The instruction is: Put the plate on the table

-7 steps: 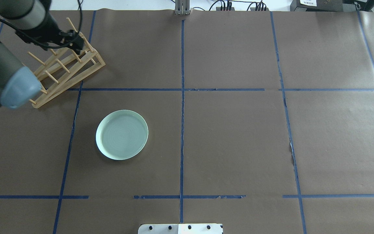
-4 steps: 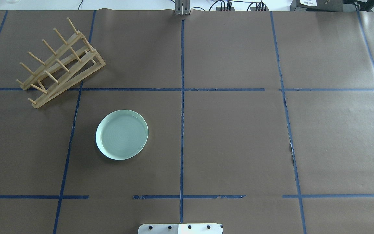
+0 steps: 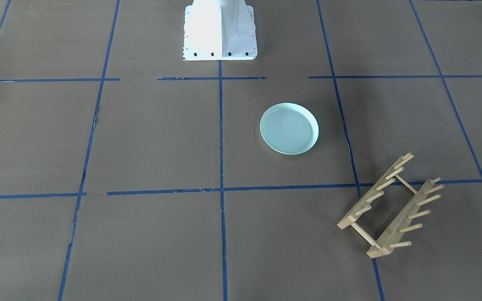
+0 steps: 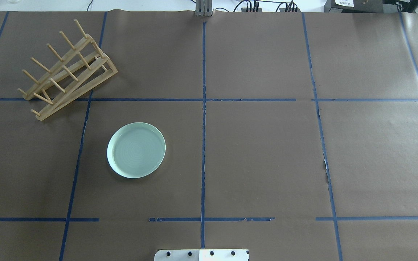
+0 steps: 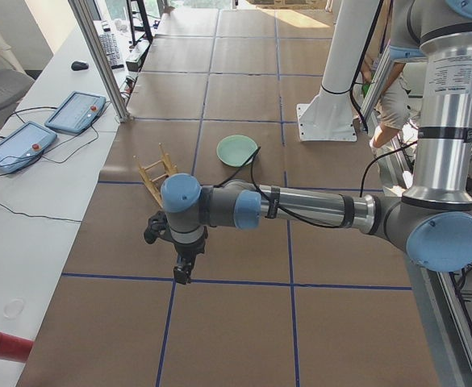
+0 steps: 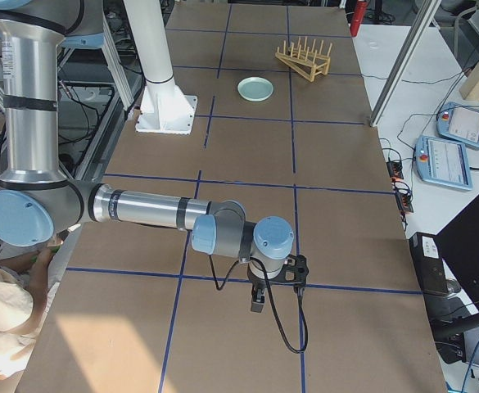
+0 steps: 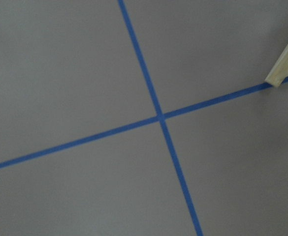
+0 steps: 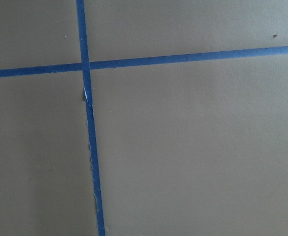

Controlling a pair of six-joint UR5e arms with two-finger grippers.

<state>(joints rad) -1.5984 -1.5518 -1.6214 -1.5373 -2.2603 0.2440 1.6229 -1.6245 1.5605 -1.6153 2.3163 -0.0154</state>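
The pale mint-green plate (image 4: 136, 150) lies flat on the brown table (image 4: 267, 159), alone in its taped square, right side up; it also shows in the front view (image 3: 289, 128) and both side views (image 5: 237, 150) (image 6: 255, 88). No gripper touches it. My left gripper (image 5: 183, 274) shows only in the exterior left view, hanging far out over the table's left end, well off the plate; I cannot tell if it is open or shut. My right gripper (image 6: 255, 304) shows only in the exterior right view, over the table's right end; I cannot tell its state either.
The wooden peg rack (image 4: 67, 70) stands empty beyond the plate at the back left (image 3: 391, 205); its corner shows in the left wrist view (image 7: 284, 69). The white robot base (image 3: 219, 31) stands at the near edge. Teach pendants (image 5: 76, 111) lie on the side desk.
The left arm, which hung over the rack a second ago, has swung out of the overhead view to the left. The plate and rack have not moved.
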